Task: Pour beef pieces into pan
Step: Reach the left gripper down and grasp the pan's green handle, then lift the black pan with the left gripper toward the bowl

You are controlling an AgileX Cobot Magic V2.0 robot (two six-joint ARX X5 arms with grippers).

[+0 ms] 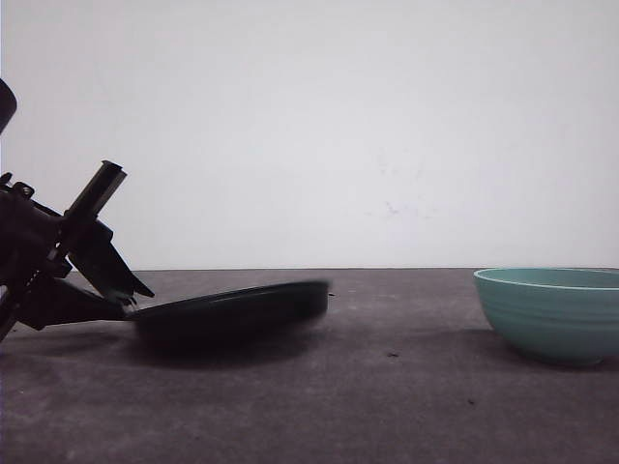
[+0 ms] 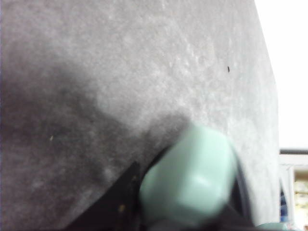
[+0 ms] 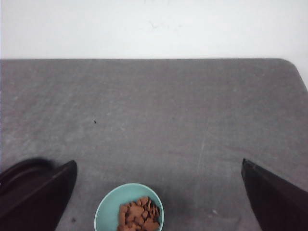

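Observation:
The black pan [image 1: 232, 309] sits low at the table's left, blurred, its far rim slightly raised. My left gripper [image 1: 124, 305] holds it by the handle. In the left wrist view the mint-green handle [image 2: 190, 175] fills the space between the dark fingers [image 2: 120, 204], so the left gripper [image 2: 187, 197] is shut on it. The beef pieces [image 3: 139, 214] lie in a low heap inside a teal bowl [image 3: 108, 207]. My right gripper [image 3: 156, 195] hangs high above that bowl, its jaws wide apart with nothing between them. The pan's dark rim [image 3: 21, 168] peeks out beyond one finger.
The teal ribbed bowl [image 1: 551, 309] stands at the table's right side. Grey table surface [image 1: 387, 387] stretches between pan and bowl. A plain white wall [image 1: 338, 126] backs the table's far edge.

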